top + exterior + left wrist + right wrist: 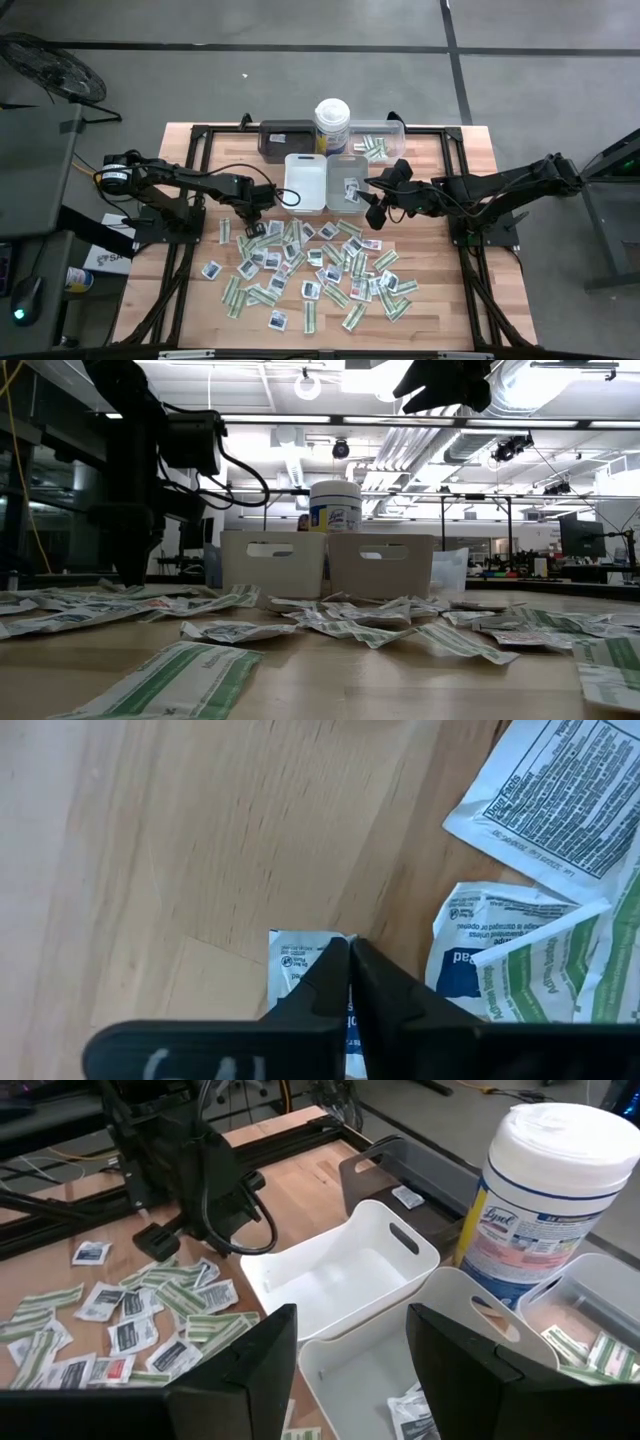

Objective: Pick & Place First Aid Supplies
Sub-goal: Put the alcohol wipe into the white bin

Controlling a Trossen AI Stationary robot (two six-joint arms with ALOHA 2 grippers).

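first aid packets (310, 268) litter the frame's lower middle, left gripper (349, 952) pinched tight on a white sachet (300, 960), right gripper (350, 1342) half open over the grey tray (346, 168).

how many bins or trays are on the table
4: a white bin and a grey bin side by side mid-table, with a dark tray and a clear tray behind them, flanking the canister.

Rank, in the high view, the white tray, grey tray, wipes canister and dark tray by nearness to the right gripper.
From the right gripper:
1. Grey tray, right beside it, toward the table's middle.
2. White tray, next over, on the grey tray's far side.
3. Wipes canister, behind both trays at the table's back edge.
4. Dark tray, back edge, beyond the canister.
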